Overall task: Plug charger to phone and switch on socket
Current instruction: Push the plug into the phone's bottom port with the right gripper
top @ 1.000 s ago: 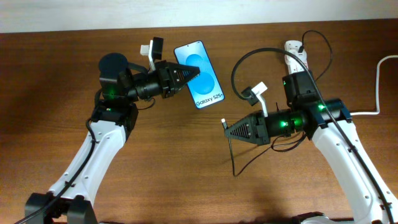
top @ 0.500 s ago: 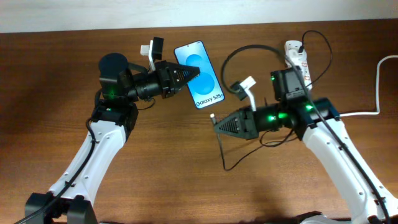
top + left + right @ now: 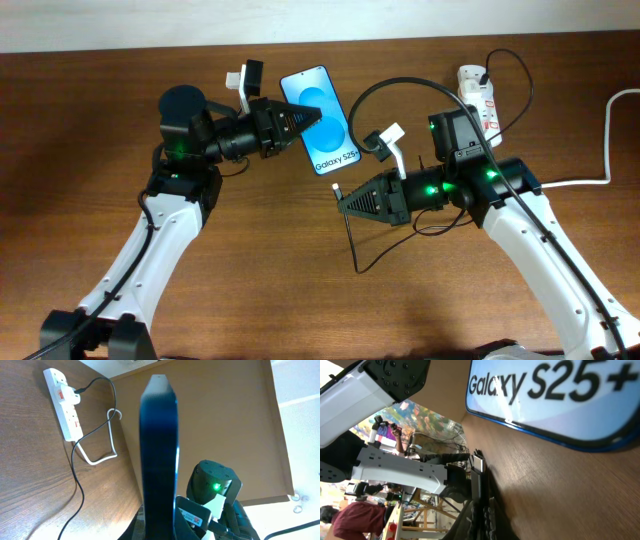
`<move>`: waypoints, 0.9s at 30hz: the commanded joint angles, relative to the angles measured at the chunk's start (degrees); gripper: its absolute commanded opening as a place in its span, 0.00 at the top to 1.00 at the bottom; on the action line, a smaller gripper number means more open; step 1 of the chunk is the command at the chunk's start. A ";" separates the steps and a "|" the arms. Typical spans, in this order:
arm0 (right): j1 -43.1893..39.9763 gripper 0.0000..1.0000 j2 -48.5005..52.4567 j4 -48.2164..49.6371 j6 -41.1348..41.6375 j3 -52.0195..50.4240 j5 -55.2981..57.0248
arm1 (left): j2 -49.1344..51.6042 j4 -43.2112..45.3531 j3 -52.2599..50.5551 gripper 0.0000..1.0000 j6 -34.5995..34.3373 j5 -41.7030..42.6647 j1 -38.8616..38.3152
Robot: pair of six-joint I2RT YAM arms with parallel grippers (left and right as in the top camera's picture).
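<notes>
The phone (image 3: 322, 120) with its blue screen and "Galaxy S25" text is tilted in the air above the table, its left edge held by my left gripper (image 3: 300, 122), which is shut on it. In the left wrist view the phone (image 3: 159, 455) stands edge-on between the jaws. My right gripper (image 3: 343, 200) is shut on the charger's plug tip (image 3: 337, 187), just below the phone's lower end. In the right wrist view the plug tip (image 3: 479, 465) points up toward the phone's lower edge (image 3: 555, 405), a short gap apart. The black charger cable (image 3: 385, 90) loops back to the white socket (image 3: 478, 92).
The socket (image 3: 64, 402) shows in the left wrist view with red switch marks and the black cable plugged in. Its thick white lead (image 3: 608, 140) runs off at the right. A loose part of the black cable (image 3: 352, 250) trails on the table below my right gripper.
My right gripper has moved left with the charger plug, closing on the phone's lower end. The cable loop has followed it. The left arm and phone have not moved.
</notes>
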 commanded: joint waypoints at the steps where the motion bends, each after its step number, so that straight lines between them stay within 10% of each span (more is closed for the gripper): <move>1: -2.45 0.96 0.15 0.46 1.38 0.42 -0.33 | -0.24 -0.50 1.11 1.00 0.94 1.29 0.04; 27: -0.90 0.96 0.17 3.54 2.14 0.39 -0.52 | -0.24 -0.72 1.11 1.00 1.14 2.12 0.02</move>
